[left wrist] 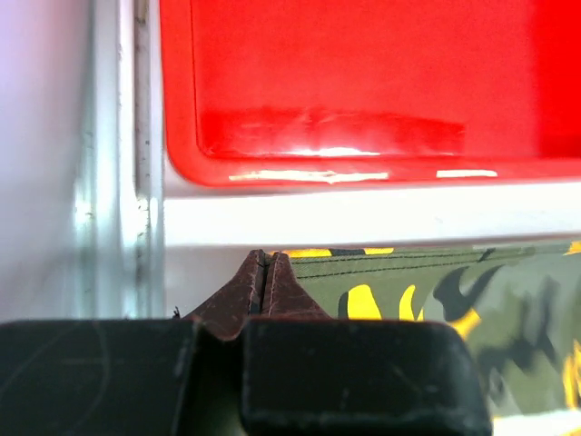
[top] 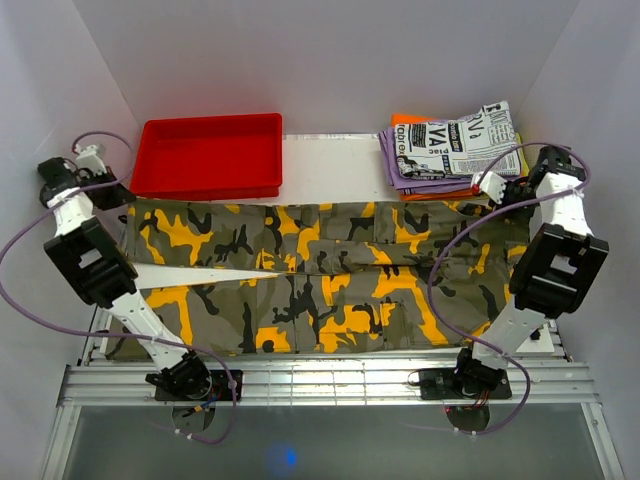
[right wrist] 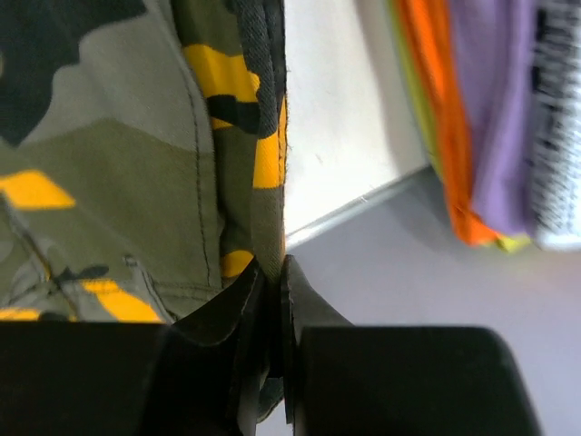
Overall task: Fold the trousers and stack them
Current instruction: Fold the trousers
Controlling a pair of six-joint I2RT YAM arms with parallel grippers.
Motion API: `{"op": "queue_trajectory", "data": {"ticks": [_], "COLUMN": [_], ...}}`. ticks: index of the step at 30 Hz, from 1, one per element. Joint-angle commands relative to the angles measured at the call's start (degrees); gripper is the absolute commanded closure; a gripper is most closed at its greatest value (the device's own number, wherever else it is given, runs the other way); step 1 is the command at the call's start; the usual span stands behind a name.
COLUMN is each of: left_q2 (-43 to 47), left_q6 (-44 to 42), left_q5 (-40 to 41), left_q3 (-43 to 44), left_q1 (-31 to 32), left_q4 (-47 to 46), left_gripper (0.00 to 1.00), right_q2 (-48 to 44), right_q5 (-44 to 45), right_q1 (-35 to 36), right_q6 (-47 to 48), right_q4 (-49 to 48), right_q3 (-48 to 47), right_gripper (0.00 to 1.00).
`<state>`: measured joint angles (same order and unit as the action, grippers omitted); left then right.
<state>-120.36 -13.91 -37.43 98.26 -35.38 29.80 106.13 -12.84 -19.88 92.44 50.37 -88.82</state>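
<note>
Trousers [top: 320, 270]: one pair, camouflage in olive, black and yellow-orange, laid across the table [top: 330, 165] with the far edge lifted and running from one pincer to the other. The legs point to my left and the waist to my right, just in front of my two bases.

Behind them on the left sits one red tray [top: 210, 190]. On the right is one stack of folded garments: a newspaper-print piece [top: 465, 140] on top, with purple [top: 400, 165] and orange [top: 405, 118] cloth under it.

I have two arms and two pincers. My left arm [top: 90, 260] rises from its base, leans out to the left edge and bends back in at the wrist beside the tray's near left corner. My right arm [top: 555, 265] mirrors it, leaning out to the right and bending in at the wrist beside the stack.

My left pincer [left wrist: 263, 272] is pressed together. Its tips meet right at the far corner of the trouser hem, above the white table just short of the tray's rim. They touch the hem's edge, but I cannot tell whether cloth lies between them.

My right pincer [right wrist: 272, 272] is also pressed together, pinching the trousers. The stitched edge of the cloth runs straight down into the narrow slit between my fingers [right wrist: 231, 304], and a bit of it shows again below them. The stack lies behind and to the left of that grip, apart from it.
</note>
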Motion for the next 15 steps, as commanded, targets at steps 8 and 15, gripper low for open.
{"op": "queue_trajectory", "data": {"ticks": [8, 15], "left_q2": [25.1, 31.5], "left_q6": [-29.1, -59.6], "left_q5": [-16.7, -10.6], "left_q3": [-17.2, -33.3], "left_q1": [-18.6, -30.5], "left_q4": [15.5, 28.8], "left_gripper": [1.00, 1.00], "right_q2": [-27.1, -38.1], "right_q5": [-10.4, -12.4], "right_q1": [-10.6, -24.8], "right_q6": [17.1, 39.3], "right_q4": [-4.1, 0.6], "right_q3": [22.8, 38.4], "right_gripper": [0.92, 0.92]}}
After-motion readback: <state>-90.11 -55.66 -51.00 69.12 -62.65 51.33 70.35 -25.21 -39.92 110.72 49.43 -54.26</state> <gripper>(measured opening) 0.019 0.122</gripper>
